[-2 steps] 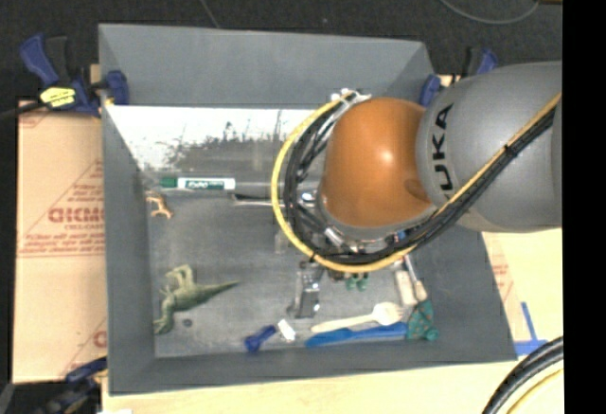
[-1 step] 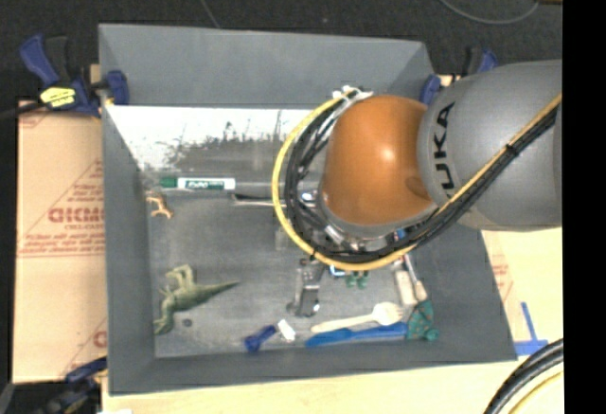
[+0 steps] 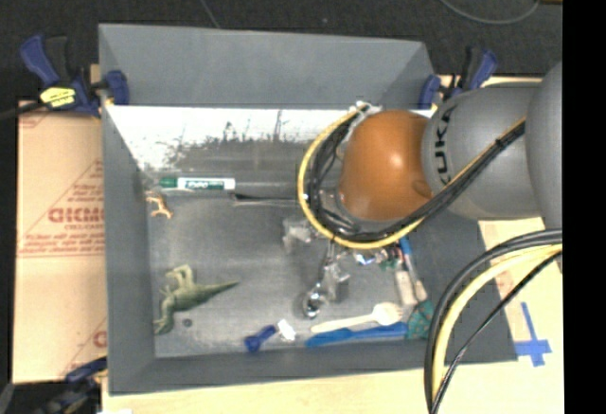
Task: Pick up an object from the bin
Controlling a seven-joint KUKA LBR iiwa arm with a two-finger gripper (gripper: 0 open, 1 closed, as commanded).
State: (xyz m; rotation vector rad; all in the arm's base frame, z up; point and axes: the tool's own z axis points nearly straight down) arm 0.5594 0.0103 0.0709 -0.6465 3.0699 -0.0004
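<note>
Gripper (image 3: 320, 289): low over bin (image 3: 227, 242) floor, near-right of centre; your view leaves its opening untellable. Nearest item: white plastic utensil, flat by near wall. Likely light, stiff, slick; take mid-handle.

Single camera, above the grey bin (image 3: 123, 213), tilted slightly — whole bin framed, arm (image 3: 492, 156) at right

Bare floor (image 3: 248, 251) beside green dinosaur (image 3: 186, 294)

A robotics lab: an industrial arm (image 3: 492, 156) (labelled KUKA) hangs over a grey metal bin (image 3: 260, 71).
</note>
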